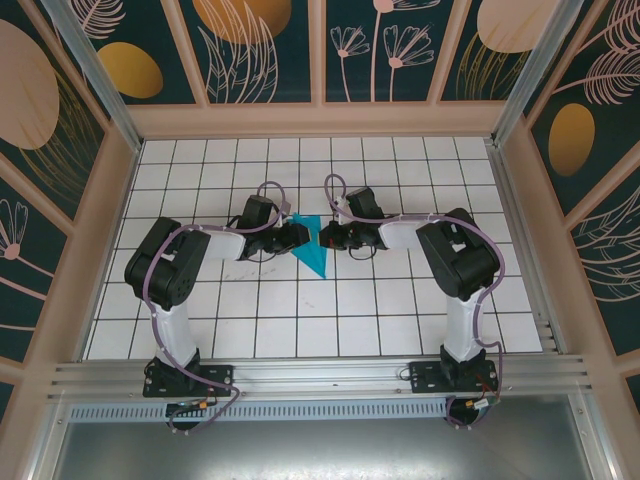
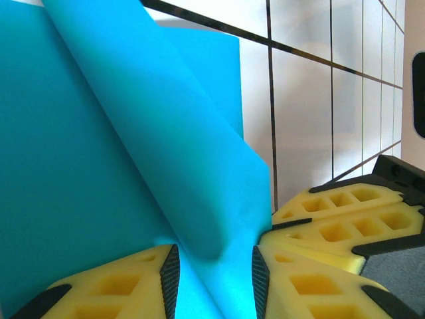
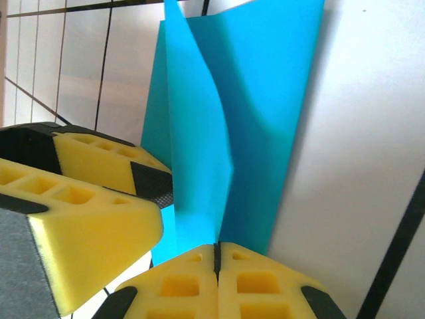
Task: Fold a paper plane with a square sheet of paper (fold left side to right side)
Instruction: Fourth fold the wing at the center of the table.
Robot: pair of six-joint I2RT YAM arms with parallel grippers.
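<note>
One square sheet of paper (image 1: 313, 255), folded into a teal triangle, sits on the middle of the tiled surface (image 1: 400, 310). The right end effector (image 3: 216, 256) is clenched on a raised edge of it; the left end effector (image 2: 212, 266) stands parted on the other side, a lifted fold running between its fingers (image 2: 119, 289).

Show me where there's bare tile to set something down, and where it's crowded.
Free: the far white tile rows along the beige back wall, and the near tiles between the left arm's base and the right arm's base. Crowded: the centre, where the left gripper and right gripper meet at the thin cyan-teal folded paper.
</note>
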